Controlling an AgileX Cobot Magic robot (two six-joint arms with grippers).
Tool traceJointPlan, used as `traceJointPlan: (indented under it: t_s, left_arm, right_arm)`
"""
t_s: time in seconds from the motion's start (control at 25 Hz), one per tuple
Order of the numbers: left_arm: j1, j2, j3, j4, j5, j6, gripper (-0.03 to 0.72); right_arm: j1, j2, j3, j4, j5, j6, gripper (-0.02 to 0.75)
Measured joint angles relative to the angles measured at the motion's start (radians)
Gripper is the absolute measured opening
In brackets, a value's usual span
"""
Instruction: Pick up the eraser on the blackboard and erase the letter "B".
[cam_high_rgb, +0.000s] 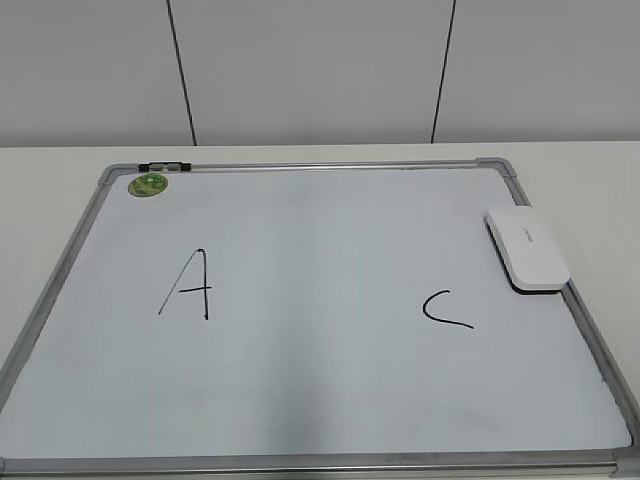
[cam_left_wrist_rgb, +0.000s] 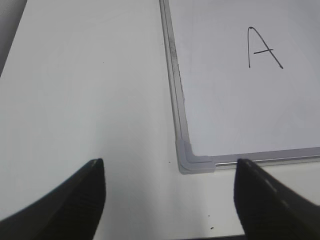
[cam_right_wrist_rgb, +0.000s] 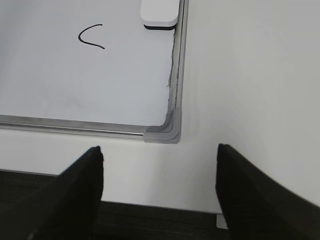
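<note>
The whiteboard (cam_high_rgb: 300, 400) lies flat on the table, pale with a silver-grey frame. The white eraser (cam_high_rgb: 527, 248) rests on its right edge; it also shows in the right wrist view (cam_right_wrist_rgb: 160, 12). A black "A" (cam_high_rgb: 188, 285) is at the left and a black "C" (cam_high_rgb: 446, 308) at the right. No letter "B" shows between them. My left gripper (cam_left_wrist_rgb: 167, 165) is open and empty over the table by the board's near left corner. My right gripper (cam_right_wrist_rgb: 160, 150) is open and empty by the near right corner. Neither gripper shows in the exterior view.
A small green round magnet (cam_high_rgb: 149, 184) sits at the board's far left corner, next to a marker (cam_high_rgb: 165, 166) on the frame. The white table (cam_high_rgb: 60, 175) surrounds the board. A wall stands behind. The table's dark front edge (cam_right_wrist_rgb: 150, 220) lies under my right gripper.
</note>
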Motion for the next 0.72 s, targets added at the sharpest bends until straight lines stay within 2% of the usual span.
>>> traceJointPlan:
  t_s: [0.36,0.48,0.72]
  left_arm:
    - [0.002,0.000,0.000,0.000,-0.002,0.002,0.589]
    - [0.031,-0.006,0.000,0.000,-0.002,0.002,0.589]
    - [0.067,-0.094,0.000,0.000,-0.002,0.002,0.589]
  right_arm:
    - [0.000,-0.006,0.000,0.000,0.000,0.000,0.520]
    - [-0.004,-0.011,0.000,0.000,0.000,0.000,0.520]
    - [-0.088,-0.113,0.000,0.000,0.000,0.000,0.520]
